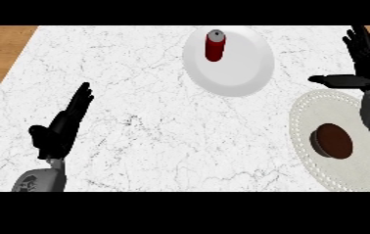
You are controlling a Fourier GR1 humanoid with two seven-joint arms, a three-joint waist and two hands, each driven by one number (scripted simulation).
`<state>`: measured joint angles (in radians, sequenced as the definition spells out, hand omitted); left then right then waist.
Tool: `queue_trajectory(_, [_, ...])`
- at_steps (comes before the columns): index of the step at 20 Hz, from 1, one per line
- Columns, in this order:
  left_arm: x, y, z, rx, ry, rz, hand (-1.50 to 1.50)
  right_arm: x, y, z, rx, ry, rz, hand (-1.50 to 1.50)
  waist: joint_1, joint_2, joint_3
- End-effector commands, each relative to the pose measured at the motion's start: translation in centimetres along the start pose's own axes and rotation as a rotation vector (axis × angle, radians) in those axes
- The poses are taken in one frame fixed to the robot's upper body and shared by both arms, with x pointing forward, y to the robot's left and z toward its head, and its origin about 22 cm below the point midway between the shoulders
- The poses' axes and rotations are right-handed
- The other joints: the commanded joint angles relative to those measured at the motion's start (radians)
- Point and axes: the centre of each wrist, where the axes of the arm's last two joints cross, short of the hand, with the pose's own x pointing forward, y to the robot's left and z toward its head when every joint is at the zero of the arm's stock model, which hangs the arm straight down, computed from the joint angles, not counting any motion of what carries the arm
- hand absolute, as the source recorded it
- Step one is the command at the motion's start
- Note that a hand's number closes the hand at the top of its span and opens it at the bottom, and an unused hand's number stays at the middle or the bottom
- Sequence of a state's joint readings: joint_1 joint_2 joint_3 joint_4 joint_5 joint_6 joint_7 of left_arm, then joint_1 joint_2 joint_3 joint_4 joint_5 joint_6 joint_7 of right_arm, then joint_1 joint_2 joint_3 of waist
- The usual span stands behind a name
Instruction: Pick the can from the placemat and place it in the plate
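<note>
A dark red can (pixel 215 45) with a grey top stands upright on the white plate (pixel 242 74) at the back of the counter. My right hand (pixel 357 57) is open at the right edge, fingers straight up and thumb pointing left, well to the right of the plate and apart from the can. A round cream placemat (pixel 307 130) with a dotted border lies at the right, cut off by the view's edge. My left hand (pixel 63 125) rests open at the lower left, fingers up, holding nothing.
A dark brown round object (pixel 332 141) sits on the placemat. The counter is white marble; a strip of wood (pixel 13 42) shows at the far left beyond its edge.
</note>
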<state>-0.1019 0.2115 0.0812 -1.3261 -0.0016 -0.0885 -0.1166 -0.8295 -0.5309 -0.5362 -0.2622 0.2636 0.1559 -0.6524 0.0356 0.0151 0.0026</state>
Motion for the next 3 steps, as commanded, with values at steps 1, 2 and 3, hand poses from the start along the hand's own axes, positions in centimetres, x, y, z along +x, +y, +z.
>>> queue_trajectory(1, [-0.8, -0.7, 0.6, -0.007, -0.001, 0.011, 0.00, 0.2, -2.2, 0.4, 0.013, -0.006, 0.013, -1.50, -0.001, -0.002, 0.000])
queue_trajectory(2, [1.2, 0.4, -0.9, -0.003, -0.020, 0.007, 0.00, -1.3, -2.8, 2.1, 0.005, 0.000, 0.035, -1.50, 0.004, 0.003, 0.001])
queue_trajectory(3, [0.6, 0.6, 0.2, -0.004, -0.005, -0.003, 0.00, -2.5, -1.5, 2.9, -0.017, -0.032, 0.026, -1.50, 0.007, 0.002, 0.001])
